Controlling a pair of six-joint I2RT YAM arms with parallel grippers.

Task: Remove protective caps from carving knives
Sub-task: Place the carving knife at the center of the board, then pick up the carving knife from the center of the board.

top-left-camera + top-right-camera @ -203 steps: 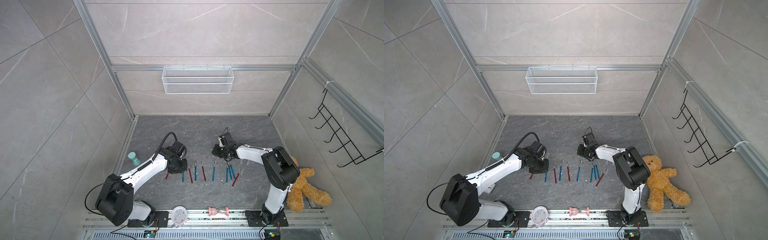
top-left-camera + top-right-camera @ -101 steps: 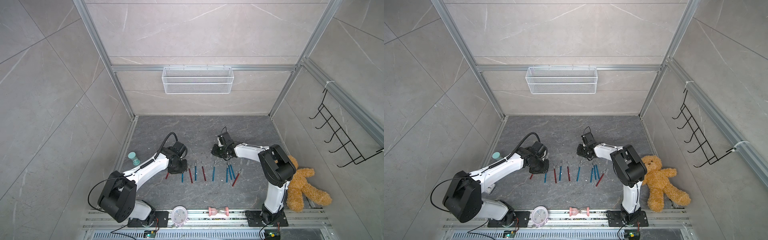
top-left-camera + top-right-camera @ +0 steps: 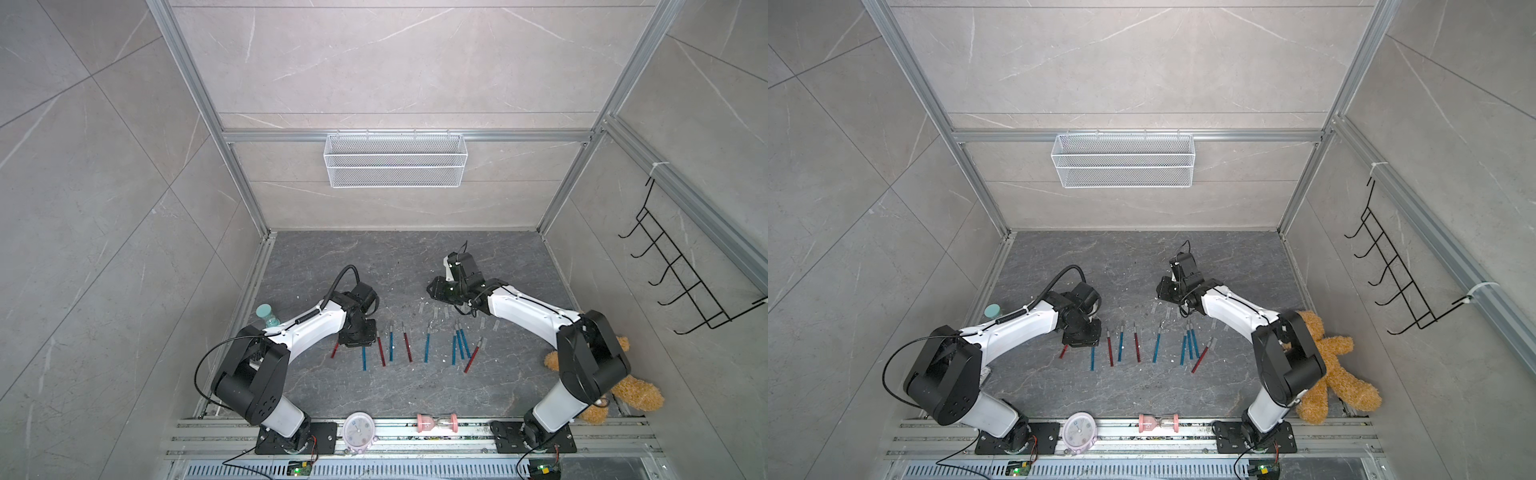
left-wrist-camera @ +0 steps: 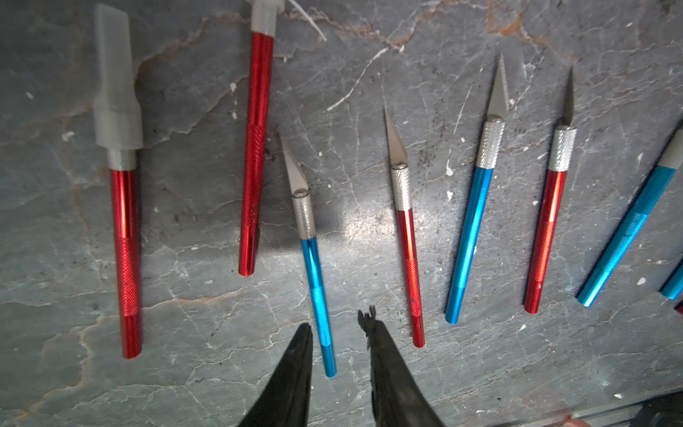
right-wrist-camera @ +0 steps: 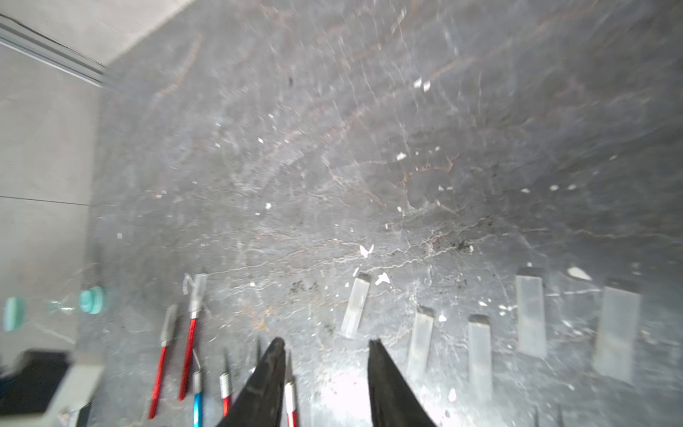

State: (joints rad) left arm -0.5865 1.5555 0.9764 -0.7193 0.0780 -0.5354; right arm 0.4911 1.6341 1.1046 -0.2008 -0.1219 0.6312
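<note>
With the left pincer (image 4: 338,319) and right pincer (image 5: 326,341) both open and empty, a fresh uncapping looks due: grip the capped red knife (image 4: 125,240), pull its cap (image 4: 116,92).

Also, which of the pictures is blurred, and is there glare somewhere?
Right wrist view: blurred, the loose protective caps smeared. Left wrist view: sharp, one glare patch on the tabletop between two carving knives. Top views: evenly lit.

A pink sand timer (image 3: 437,423) at six o'clock bore what looked like "15" on one end cap; the numerals of the small clock (image 3: 359,431) beside it were unreadable.
</note>
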